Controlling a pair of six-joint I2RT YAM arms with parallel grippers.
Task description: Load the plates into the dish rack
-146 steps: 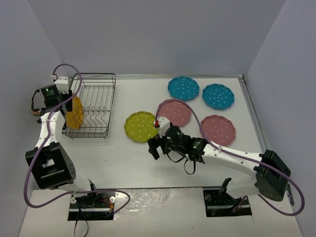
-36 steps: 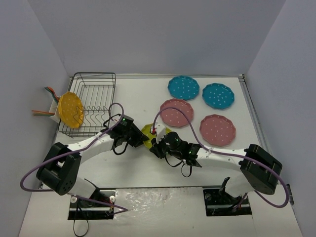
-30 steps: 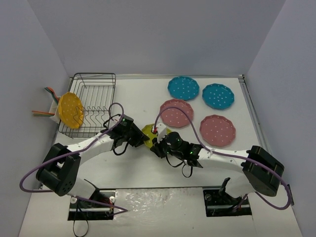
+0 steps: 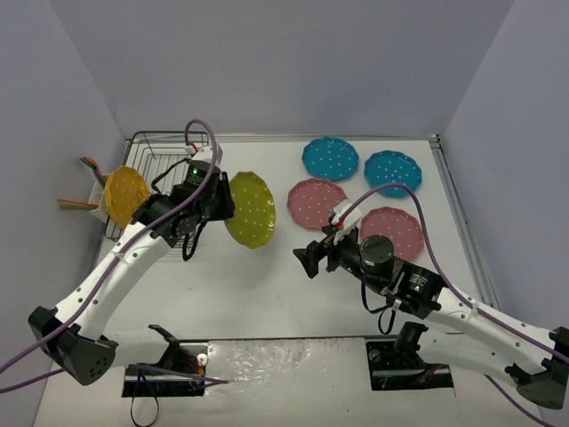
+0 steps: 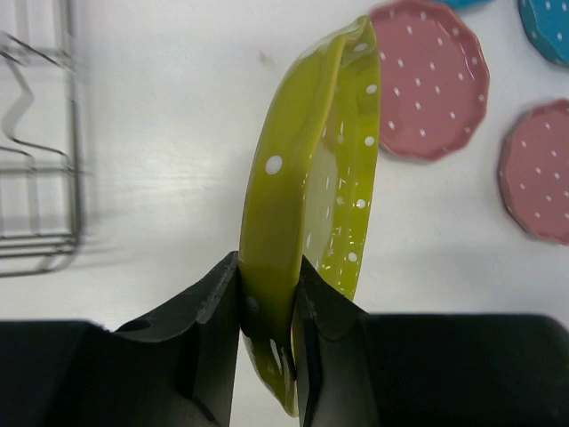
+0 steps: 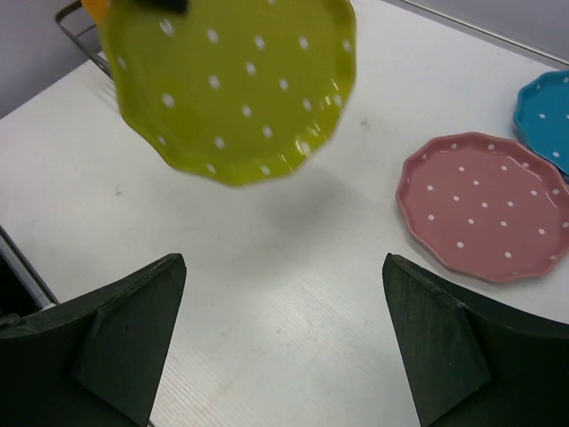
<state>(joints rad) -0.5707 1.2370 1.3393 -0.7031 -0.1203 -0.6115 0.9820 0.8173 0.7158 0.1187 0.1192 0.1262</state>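
Observation:
My left gripper (image 4: 222,206) (image 5: 267,302) is shut on the rim of the yellow-green plate (image 4: 251,209) (image 5: 311,178) (image 6: 229,84), which it holds on edge in the air just right of the dish rack (image 4: 169,156) (image 5: 36,178). An orange plate (image 4: 124,197) stands upright at the rack's left end. My right gripper (image 4: 307,260) (image 6: 283,262) is open and empty above bare table, right of the held plate. Two teal plates (image 4: 330,158) (image 4: 392,173) and two pink plates (image 4: 316,203) (image 4: 396,233) lie flat at the back right.
A white holder (image 4: 93,191) with utensils hangs on the rack's left side. Grey walls close in the table on three sides. My right arm crosses the near right of the table, partly over the nearer pink plate.
The right gripper has opened, let go of the yellow-green plate and drawn back to the right. The left gripper has lifted the plate up and back toward the rack.

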